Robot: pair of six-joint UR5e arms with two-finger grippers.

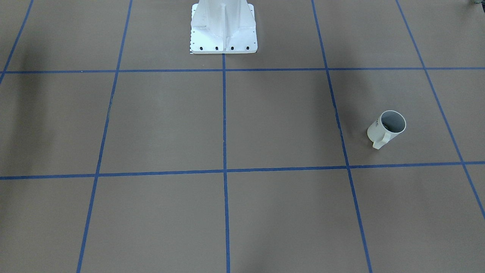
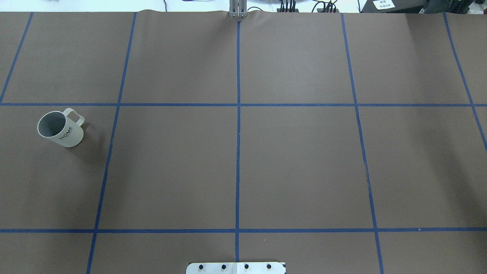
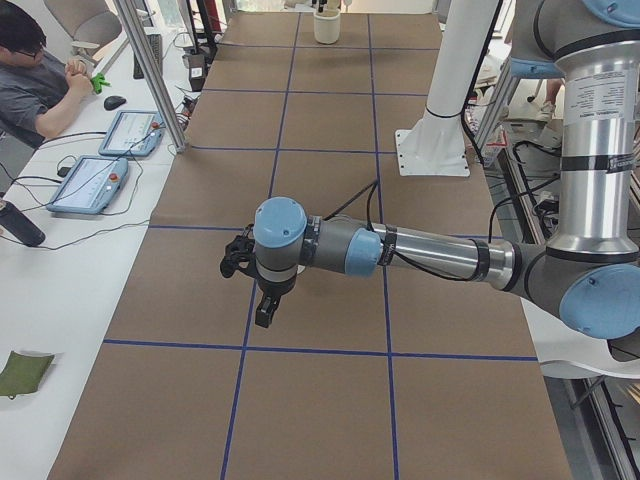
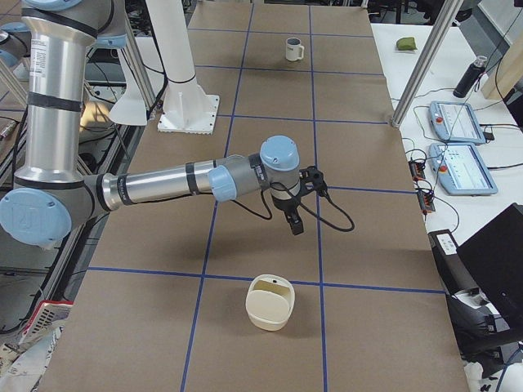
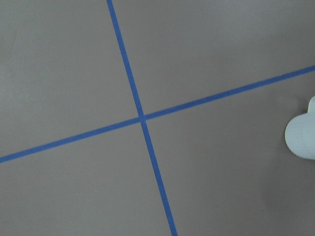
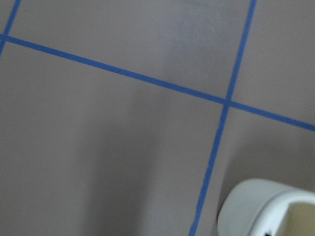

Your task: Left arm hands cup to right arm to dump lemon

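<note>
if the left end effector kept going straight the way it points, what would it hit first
Probably the bare table near a blue tape crossing: the left end effector points down, and the cup lies off to one side. Depth is unclear.

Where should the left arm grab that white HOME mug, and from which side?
Probably the rim wall of the mug opposite its handle, coming straight down. It stands upright, and the handle points to the far side and the table's middle, leaving it free for the handover.

Robot lab: tape-grid table point(image 2: 171, 171), 2 teach pendants point(image 4: 464, 168), person point(image 3: 30, 95) alongside.
</note>
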